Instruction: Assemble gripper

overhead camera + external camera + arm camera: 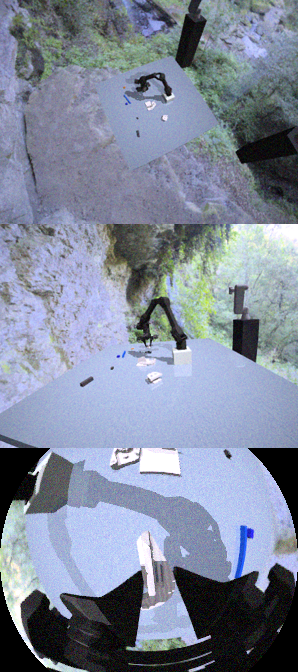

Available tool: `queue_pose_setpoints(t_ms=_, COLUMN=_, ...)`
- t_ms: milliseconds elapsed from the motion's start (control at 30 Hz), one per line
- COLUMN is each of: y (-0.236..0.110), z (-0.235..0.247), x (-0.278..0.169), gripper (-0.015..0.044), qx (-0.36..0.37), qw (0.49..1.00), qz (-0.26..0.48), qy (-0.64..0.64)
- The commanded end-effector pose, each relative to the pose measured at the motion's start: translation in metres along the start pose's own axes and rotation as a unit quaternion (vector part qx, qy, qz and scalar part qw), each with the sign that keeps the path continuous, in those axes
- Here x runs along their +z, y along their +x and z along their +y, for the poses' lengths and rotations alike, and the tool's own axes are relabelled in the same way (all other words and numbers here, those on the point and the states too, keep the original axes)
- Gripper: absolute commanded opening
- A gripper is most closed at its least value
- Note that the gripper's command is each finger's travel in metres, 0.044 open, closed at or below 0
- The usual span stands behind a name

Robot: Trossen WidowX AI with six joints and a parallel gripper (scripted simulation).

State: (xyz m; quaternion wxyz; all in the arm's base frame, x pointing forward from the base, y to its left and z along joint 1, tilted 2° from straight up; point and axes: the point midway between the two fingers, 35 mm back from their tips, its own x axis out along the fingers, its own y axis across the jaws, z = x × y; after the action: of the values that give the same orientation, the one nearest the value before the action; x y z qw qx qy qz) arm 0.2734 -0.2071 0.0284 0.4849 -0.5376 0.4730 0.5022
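Observation:
My gripper (143, 88) (148, 346) (158, 572) is shut on a pale jaw (145, 550), a long narrow piece with a pointed end and a ridged, shaded side, standing between the fingertips. Whether it touches the table is unclear. Two white parts lie close together in front of the arm: a flat squarish one (149, 103) (160, 462) and a more detailed one (125, 457) beside it. Another white part (164, 118) (154, 376) with holes lies apart, looking slightly tilted. Which of these is the gripper base, housing plate or other jaw is too blurred to tell.
A blue bar (127, 99) (123, 354) (241, 552) and small blue piece (126, 103) (118, 356) (250, 533) lie beside the arm, near an orange piece (123, 87) (132, 348). A dark block (138, 133) (86, 381) and small dark piece (137, 118) (112, 368) lie farther off.

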Motion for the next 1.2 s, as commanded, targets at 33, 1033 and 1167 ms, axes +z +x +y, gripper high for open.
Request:
queue_pose_setpoints(t_ms=33, y=-0.017, z=-0.001, x=0.0, gripper=0.0134, qx=-0.007, qw=1.0, qz=0.002, qy=-0.003)
queue_pose_setpoints(t_ms=1033, y=-0.023, z=-0.022, x=0.068, gripper=0.0134, qx=-0.006, qw=0.982, qz=-0.002, qy=0.189)
queue_pose_setpoints(t_ms=1167, y=-0.023, z=-0.024, x=0.081, gripper=0.0134, qx=-0.006, qw=0.974, qz=-0.003, qy=0.225)
